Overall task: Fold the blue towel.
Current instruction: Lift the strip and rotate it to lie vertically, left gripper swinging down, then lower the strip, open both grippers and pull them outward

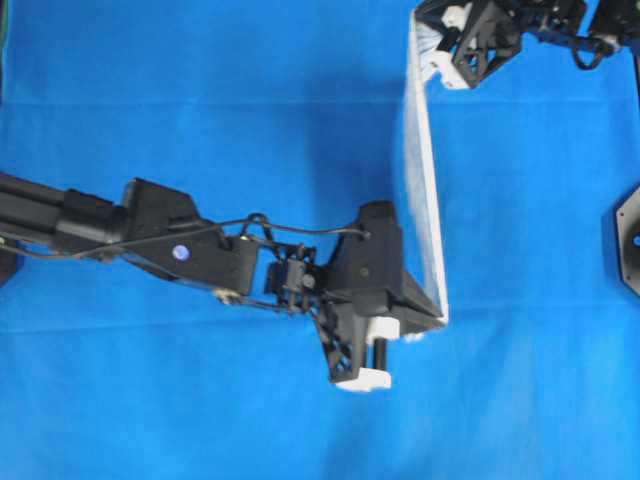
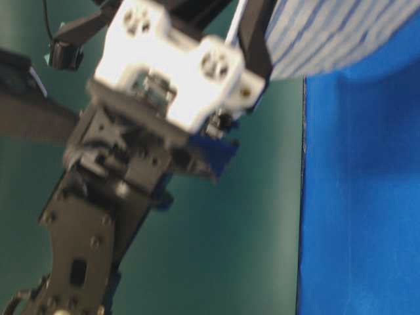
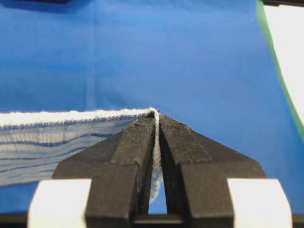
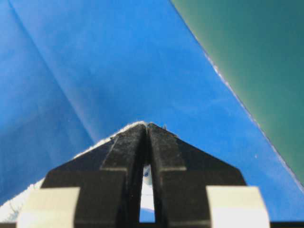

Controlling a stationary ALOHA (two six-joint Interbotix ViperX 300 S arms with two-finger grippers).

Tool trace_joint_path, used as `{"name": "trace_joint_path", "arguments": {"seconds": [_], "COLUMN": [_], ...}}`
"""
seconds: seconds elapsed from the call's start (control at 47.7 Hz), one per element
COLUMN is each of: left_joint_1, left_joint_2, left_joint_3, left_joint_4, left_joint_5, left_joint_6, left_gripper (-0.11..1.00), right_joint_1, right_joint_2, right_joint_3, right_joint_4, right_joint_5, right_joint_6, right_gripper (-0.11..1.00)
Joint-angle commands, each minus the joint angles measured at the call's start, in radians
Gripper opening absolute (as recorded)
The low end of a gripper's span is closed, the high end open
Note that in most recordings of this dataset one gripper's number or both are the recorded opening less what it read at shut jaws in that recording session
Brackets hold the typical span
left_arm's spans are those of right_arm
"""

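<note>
The blue towel (image 1: 425,180), white with blue stripes, is lifted off the table and stretched between my two grippers, so from overhead it shows as a narrow upright strip. My left gripper (image 1: 436,318) is shut on its near corner; in the left wrist view the hem runs into the closed jaws (image 3: 156,118) and the striped cloth (image 3: 57,137) trails off to the left. My right gripper (image 1: 426,32) is shut on the far corner, where a white towel edge (image 4: 97,140) leaves the closed jaws (image 4: 146,126). In the table-level view the striped towel (image 2: 328,33) hangs at the top right.
A plain blue table covering (image 1: 200,120) lies under everything. A black base plate (image 1: 628,240) sits at the right edge. Green surface (image 4: 247,57) begins beyond the covering's edge. A blurred gripper body (image 2: 170,72) fills the table-level view.
</note>
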Motion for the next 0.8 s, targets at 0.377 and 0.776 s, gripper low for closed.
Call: {"name": "trace_joint_path", "arguments": {"seconds": [0.377,0.776], "left_joint_1": [-0.018,-0.032], "left_joint_2": [-0.06,-0.15], "left_joint_3": [0.121,0.353], "left_joint_4": [-0.006,-0.008], "left_joint_5": [-0.067,-0.118], "left_joint_6": [-0.034,-0.176], "left_gripper": [0.01,0.01], "right_joint_1": [0.029,0.094], "right_joint_2": [0.175,0.302], "right_joint_3": [-0.1,-0.209], "right_joint_4": [-0.003,-0.003], "right_joint_5": [-0.002,-0.009], "right_joint_6": [-0.002,-0.005], "right_gripper": [0.03,0.03]}}
